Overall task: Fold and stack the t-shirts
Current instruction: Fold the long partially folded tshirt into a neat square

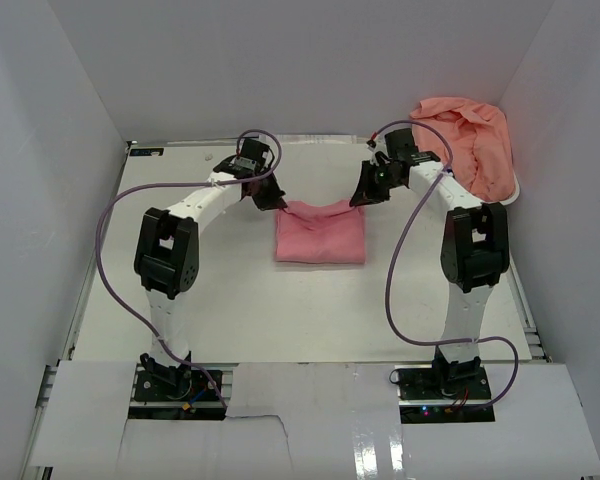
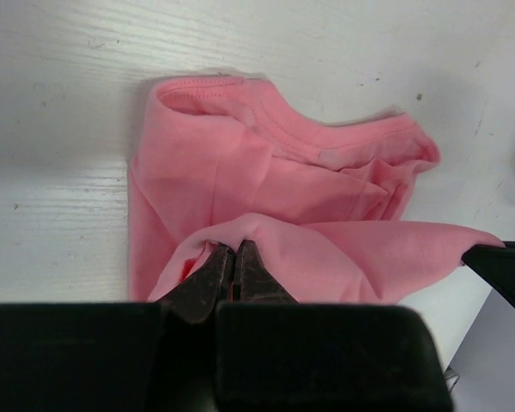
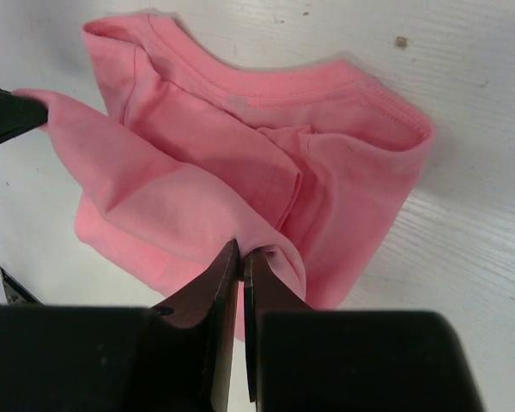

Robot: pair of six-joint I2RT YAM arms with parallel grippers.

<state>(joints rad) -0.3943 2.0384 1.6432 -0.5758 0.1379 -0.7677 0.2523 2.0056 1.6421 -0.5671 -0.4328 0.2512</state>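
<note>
A rose-pink t-shirt lies partly folded at the table's middle, its collar showing in both wrist views. My left gripper is shut on the far left corner of its upper layer. At the far right corner, my right gripper is shut on the same layer. The cloth hangs in a shallow sag between them, lifted off the rest of the shirt. A heap of salmon-peach t-shirts sits at the back right.
The heap rests in a white basket by the right wall. White walls close in the table on three sides. Purple cables loop from both arms.
</note>
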